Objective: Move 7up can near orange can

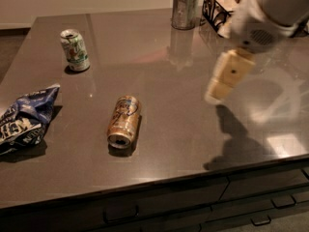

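The 7up can (75,50), white with green markings and a silver top, stands upright at the far left of the dark table (164,129). The orange can (123,122) lies on its side near the middle front of the table, well apart from the 7up can. My gripper (226,77) hangs over the right part of the table, to the right of both cans and holding nothing I can see.
A crumpled blue and white snack bag (26,117) lies at the left edge. A metal cup with utensils (184,8) and a dark wire basket (222,6) stand at the back. Drawers (193,207) run below the table's front edge.
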Robot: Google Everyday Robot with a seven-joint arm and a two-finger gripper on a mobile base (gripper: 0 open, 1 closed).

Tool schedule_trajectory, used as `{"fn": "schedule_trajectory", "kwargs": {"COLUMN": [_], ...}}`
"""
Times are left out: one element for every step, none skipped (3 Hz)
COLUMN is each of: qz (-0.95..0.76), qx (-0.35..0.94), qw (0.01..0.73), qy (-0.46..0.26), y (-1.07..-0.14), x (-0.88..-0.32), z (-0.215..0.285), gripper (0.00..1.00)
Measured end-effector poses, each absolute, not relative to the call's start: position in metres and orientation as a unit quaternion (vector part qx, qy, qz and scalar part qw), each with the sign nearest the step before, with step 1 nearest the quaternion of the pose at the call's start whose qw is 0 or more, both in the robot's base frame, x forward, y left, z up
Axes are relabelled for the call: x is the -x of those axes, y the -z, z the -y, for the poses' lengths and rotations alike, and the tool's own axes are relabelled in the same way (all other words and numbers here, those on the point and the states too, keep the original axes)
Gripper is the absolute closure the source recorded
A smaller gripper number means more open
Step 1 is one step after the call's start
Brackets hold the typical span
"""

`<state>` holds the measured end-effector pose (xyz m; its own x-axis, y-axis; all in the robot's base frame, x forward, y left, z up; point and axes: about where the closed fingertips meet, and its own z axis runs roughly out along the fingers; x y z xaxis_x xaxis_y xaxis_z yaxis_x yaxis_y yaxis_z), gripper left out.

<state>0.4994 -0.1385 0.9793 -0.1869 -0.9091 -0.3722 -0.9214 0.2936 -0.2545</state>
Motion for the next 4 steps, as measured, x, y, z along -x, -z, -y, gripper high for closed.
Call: {"fn": "schedule_trajectory", "kwargs": {"qz": [-0.763, -0.751, -0.735, -0.727], "qx": [0.586, 0.581, 0.583, 0.576], "qw": [0.267, 0.297, 0.323, 0.350], "qy": [-0.055, -0.102, -0.127, -0.134], "y": [-0.977, -0.972, -0.963, -0.951], "x": [-0.540, -0.572, -0.596, -0.619], "z": [0.086, 0.030, -0.022, -0.065], "gripper": [0.00, 0.00, 0.00, 0.00]}}
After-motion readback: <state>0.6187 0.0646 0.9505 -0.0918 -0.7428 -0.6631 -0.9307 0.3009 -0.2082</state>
